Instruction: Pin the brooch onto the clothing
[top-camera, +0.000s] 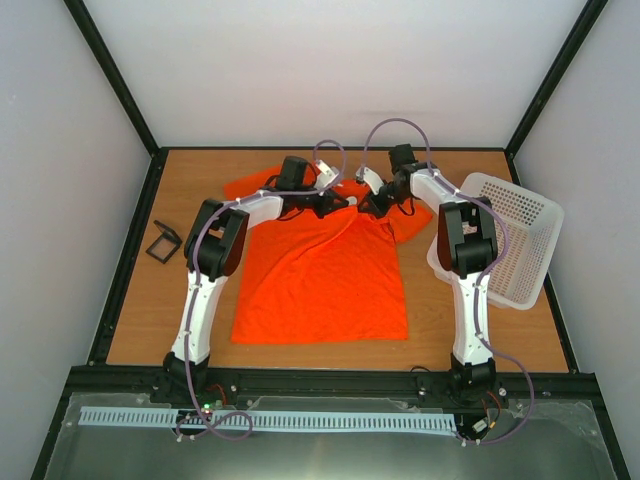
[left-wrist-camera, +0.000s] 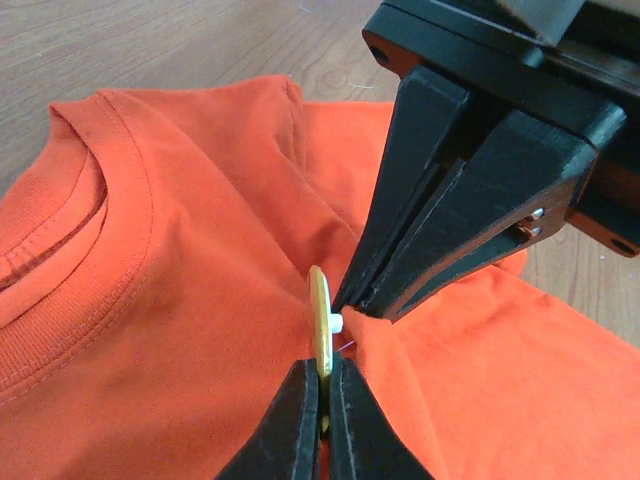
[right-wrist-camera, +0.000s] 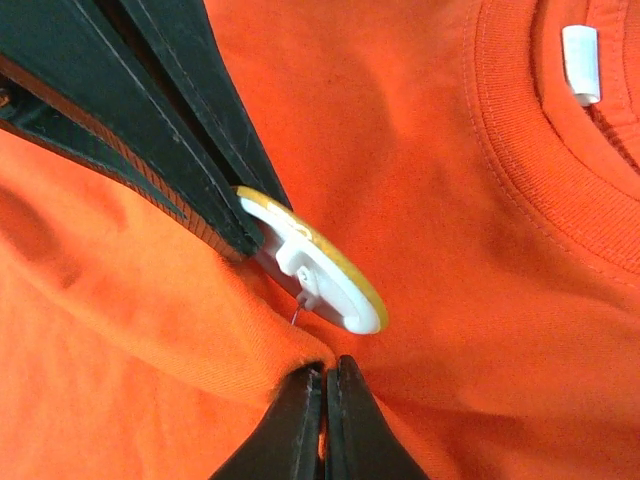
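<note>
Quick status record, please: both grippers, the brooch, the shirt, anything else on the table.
left gripper: shut on brooch edge
right gripper: shut on a pinched fold of the T-shirt
brooch back: white, pin facing the fold
pinned through: cannot tell
others: white basket at right, black box at left

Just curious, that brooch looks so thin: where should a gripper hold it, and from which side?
Pinch the brooch across its flat faces near the rim, coming edge-on from the side away from the T-shirt fold. It stands on edge with its white pin back toward the fabric, which should probably stay clear.
</note>
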